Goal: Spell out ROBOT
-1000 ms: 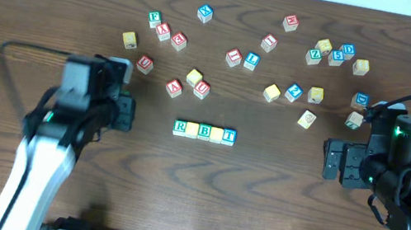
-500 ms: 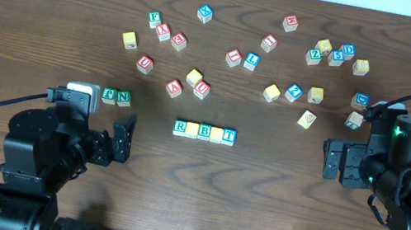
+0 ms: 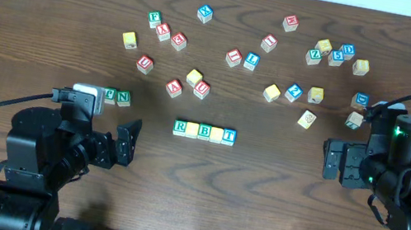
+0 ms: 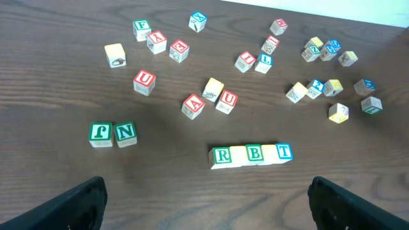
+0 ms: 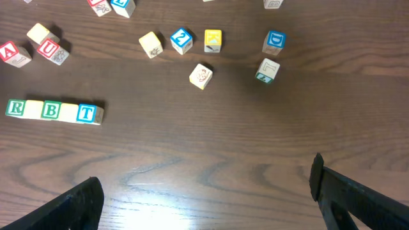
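Dark wood counter [image 3: 255, 215], loose letter blocks [image 3: 251, 60] scattered along the far side. Mid-counter, row [image 3: 204, 132] reading R, pale, B, pale, T, blocks touching. Left gripper [image 3: 126, 142] and right gripper [image 3: 330, 159]: jaws spread, empty, well clear. Likely best: confirm O faces, descend straight, avoid jostling neighbours.

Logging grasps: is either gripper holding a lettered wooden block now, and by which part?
Nothing is held: the left gripper and the right gripper are both open and empty.

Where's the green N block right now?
Left of centre in the overhead view, the green N block sits beside another green block, left of the RBT row.
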Robot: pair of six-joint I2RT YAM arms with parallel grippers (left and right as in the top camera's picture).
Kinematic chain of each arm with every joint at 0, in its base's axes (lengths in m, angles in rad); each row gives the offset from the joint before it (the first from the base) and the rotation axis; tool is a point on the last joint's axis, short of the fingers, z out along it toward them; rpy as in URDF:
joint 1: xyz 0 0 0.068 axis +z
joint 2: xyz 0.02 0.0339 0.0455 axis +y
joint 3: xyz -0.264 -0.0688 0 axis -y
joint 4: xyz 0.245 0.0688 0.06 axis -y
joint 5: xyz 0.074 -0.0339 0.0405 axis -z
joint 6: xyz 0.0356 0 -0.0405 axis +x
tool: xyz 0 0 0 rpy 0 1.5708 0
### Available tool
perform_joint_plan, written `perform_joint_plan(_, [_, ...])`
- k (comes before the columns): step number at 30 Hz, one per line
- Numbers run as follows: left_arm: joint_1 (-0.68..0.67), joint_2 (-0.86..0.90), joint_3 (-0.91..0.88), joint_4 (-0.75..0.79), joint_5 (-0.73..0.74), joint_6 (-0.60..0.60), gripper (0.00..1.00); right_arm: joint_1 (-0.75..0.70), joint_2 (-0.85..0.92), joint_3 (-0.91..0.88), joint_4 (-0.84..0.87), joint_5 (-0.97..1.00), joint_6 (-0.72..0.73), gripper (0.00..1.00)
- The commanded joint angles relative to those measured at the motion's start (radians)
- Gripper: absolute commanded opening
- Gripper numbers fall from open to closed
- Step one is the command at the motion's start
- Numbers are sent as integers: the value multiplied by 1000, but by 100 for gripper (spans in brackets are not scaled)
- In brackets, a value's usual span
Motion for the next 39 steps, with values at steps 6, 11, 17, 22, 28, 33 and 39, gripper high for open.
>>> perform_joint_plan(6, [4,1,-6,-170,19,-9,100,-6,-5,16,-1,2,-11,99])
perform_joint_plan(11, [4,0,-6,-315,18,-9,100,-6,-5,16,-1,2,-11,99])
perform_joint_plan(17, [4,0,-6,-371,11,-51,100,-6,-5,16,-1,2,-11,99])
perform_joint_plan(22, [-31,-21,-8,-245,12,-225,100,-6,-5,16,-1,2,-11,99])
perform_joint_plan(28, [-200,-113,-38,-28,7,-126,100,-6,-5,16,-1,2,-11,99])
perform_joint_plan(33, [-254,-215,-139,135,7,-40,99,-6,-5,16,-1,2,-11,99])
perform_joint_plan(39, [-254,-388,-351,328,1,-42,100,-6,-5,16,-1,2,-11,99])
